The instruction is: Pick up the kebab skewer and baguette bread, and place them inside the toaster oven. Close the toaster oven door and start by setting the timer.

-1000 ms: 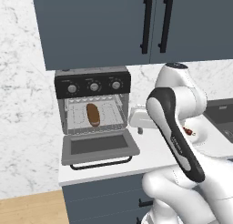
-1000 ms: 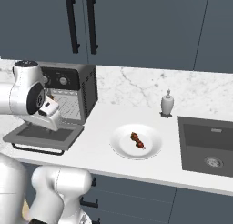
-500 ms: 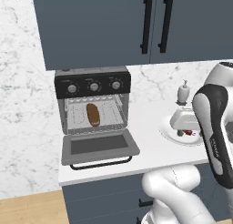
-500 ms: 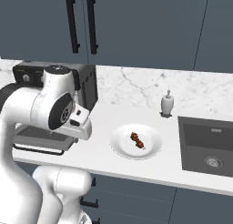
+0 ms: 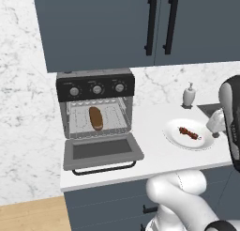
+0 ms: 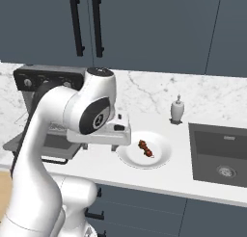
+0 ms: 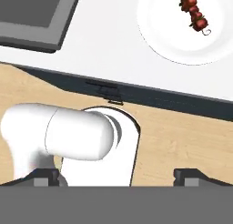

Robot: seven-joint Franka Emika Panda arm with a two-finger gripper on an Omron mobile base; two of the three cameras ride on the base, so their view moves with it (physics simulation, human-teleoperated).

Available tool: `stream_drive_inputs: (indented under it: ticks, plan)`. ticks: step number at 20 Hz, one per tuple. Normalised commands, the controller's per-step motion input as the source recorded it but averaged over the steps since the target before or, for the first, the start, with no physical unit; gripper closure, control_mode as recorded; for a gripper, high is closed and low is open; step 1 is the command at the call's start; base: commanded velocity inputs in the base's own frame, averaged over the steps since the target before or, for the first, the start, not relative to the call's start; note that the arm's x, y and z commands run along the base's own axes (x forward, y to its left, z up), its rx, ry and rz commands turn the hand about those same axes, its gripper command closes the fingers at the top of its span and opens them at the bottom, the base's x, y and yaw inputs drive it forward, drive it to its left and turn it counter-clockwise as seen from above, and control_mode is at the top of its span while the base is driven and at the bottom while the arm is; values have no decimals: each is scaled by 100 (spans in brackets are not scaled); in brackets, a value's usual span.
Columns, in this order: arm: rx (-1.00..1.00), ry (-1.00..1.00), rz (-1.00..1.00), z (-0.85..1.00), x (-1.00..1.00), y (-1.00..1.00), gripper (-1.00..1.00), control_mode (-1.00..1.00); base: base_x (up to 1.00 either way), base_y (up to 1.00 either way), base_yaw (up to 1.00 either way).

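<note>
The toaster oven [image 5: 96,88] stands at the counter's left, its door [image 5: 102,150] dropped flat open. On the wire rack inside lies the baguette bread [image 5: 95,118]. To the right, the kebab skewer [image 5: 189,132] [image 6: 145,148] [image 7: 195,11] rests on a white plate [image 5: 176,136] [image 6: 159,159] [image 7: 173,41]. My gripper [image 7: 118,175] is open with nothing between its tips, held high over the counter's front edge between the door [image 7: 27,11] and the plate. The arm [image 6: 91,111] hides part of the oven in the right base view.
A white soap dispenser [image 5: 188,95] [image 6: 177,110] stands at the back of the counter. Right of the plate is a dark sink [image 6: 219,154]. Dark cabinets with black handles [image 5: 159,23] hang overhead. The counter's front edge [image 7: 136,89] drops to a wooden floor.
The arm has swung right, away from the oven mouth and toward the plate with the skewer. The baguette stays on the rack and the door stays open.
</note>
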Motion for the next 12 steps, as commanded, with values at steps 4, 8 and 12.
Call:
stream_drive_inputs:
  ticks: [4, 8, 12]
  plan:
    - [-16, 1, 25, -24, 73, -6, -100, -100, 0, 0, 0]
    - [-9, 0, 23, -42, 62, -17, -100, -100, 0, 0, 0]
    - [0, 0, 21, -45, 23, -63, -100, -100, 0, 0, 0]
